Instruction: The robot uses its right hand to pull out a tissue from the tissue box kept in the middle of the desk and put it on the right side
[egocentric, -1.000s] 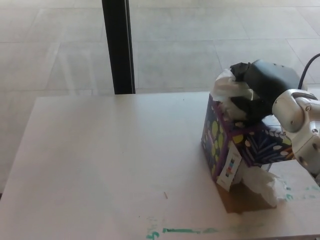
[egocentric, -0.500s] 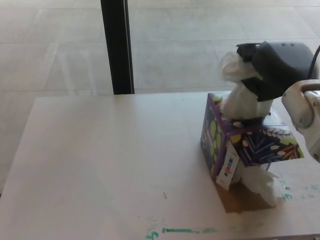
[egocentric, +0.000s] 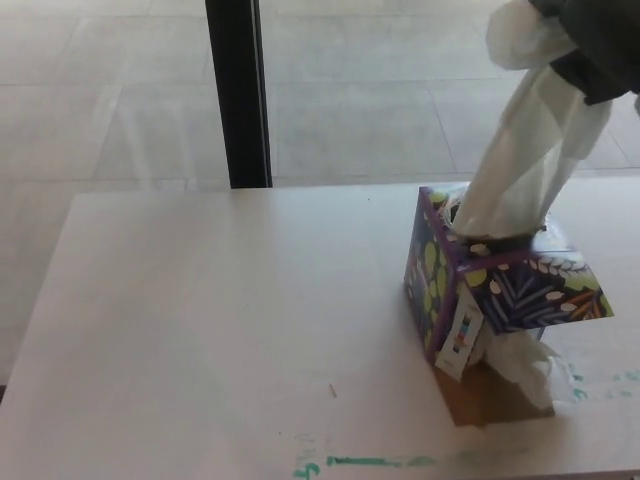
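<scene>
Since the earlier frames my right hand (egocentric: 598, 45) has risen from the box top to the upper right corner of the head view, drawing the tissue (egocentric: 525, 150) up with it. Fingers are closed on the tissue's upper end; the sheet hangs stretched in a long white column, its lower end still inside the slot of the tissue box (egocentric: 497, 282). The box sits right of centre on the desk (egocentric: 220, 330), standing flat. A crumpled tissue (egocentric: 530, 368) already lies just beside it at the front. The left hand does not show. Assessment: extraction is well advanced but incomplete. Remaining: free the sheet, carry it right, set it down.
</scene>
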